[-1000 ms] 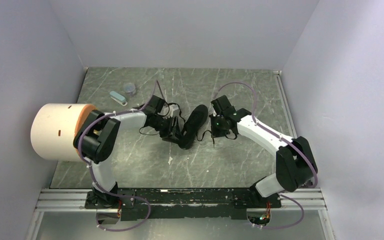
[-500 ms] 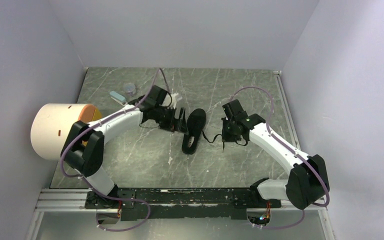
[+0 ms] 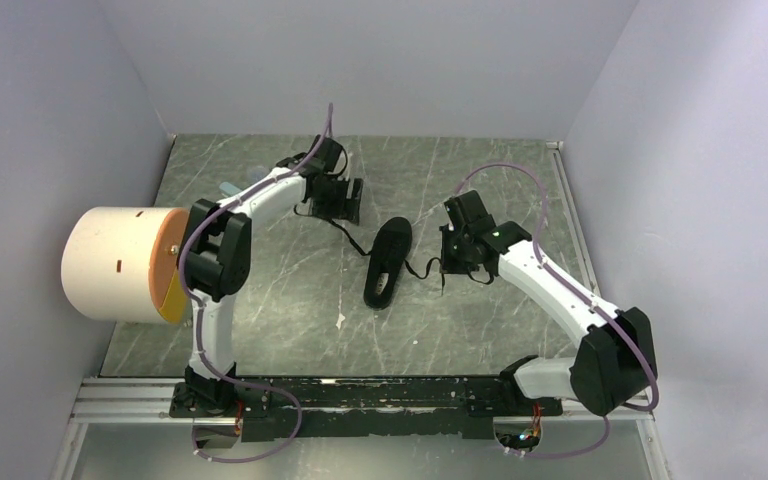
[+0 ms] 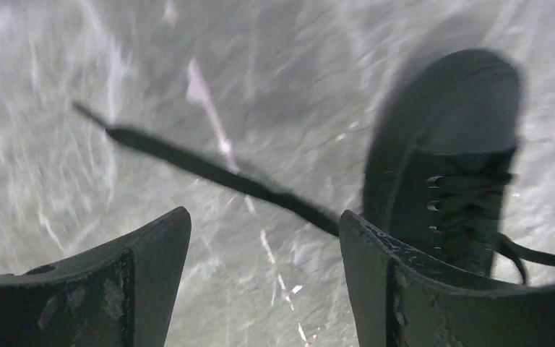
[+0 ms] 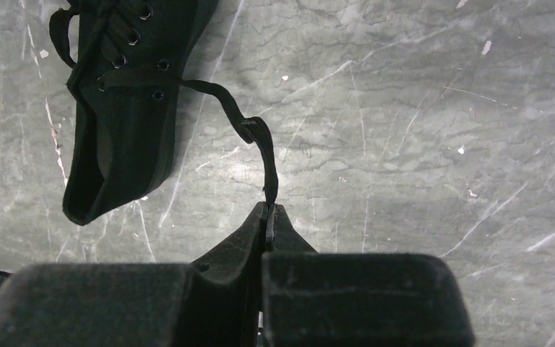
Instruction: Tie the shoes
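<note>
Two laces spread | shoe [image 3: 385, 262] mid bench [image 3: 290, 295] | left gripper [image 4: 263, 219] backed off, wide, left lace [image 4: 209, 172] dropped | right gripper [image 5: 269, 215] pinching right lace [image 5: 257, 134] | knot not started

top external: even, soft shadows | left wrist: motion blur, shoe [image 4: 444, 137] smeared | right wrist: sharp, bright

One black shoe [image 3: 385, 262] lies on one marbled table [image 3: 480, 330], with two laces trailing out (one left lace [image 4: 209, 172], one right lace [image 5: 260, 137]). There are two grippers, left gripper [image 4: 264, 224] and right gripper [image 5: 269, 213], and one large cream cylinder [image 3: 115, 262].
</note>
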`<state>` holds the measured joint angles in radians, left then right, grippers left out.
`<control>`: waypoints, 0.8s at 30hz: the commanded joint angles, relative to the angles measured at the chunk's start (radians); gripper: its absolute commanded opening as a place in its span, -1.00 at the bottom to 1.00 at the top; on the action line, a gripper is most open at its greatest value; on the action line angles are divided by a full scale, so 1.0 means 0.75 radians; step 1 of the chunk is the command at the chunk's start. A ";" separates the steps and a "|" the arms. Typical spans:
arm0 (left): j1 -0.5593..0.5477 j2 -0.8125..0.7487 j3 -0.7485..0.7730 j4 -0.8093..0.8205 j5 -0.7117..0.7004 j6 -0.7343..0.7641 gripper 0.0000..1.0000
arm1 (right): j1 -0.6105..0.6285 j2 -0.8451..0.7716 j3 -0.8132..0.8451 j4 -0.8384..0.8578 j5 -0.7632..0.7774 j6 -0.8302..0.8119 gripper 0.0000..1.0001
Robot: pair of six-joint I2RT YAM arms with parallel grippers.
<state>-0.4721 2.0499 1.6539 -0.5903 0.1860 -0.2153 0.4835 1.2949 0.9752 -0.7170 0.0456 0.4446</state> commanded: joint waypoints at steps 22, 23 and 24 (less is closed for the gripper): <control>-0.076 0.302 0.161 -0.224 -0.340 -0.375 -0.12 | -0.019 0.032 0.039 0.036 0.070 -0.017 -1.00; -0.074 0.286 0.141 -0.216 -0.349 -0.366 -0.23 | -0.021 0.024 0.038 0.031 0.074 -0.009 -1.00; -0.069 0.266 0.119 -0.202 -0.348 -0.352 -0.36 | -0.025 0.015 0.034 0.028 0.078 -0.003 -1.00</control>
<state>-0.5209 2.2417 1.7729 -0.7017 -0.0242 -0.4900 0.4763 1.3380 0.9817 -0.7002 0.0704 0.4332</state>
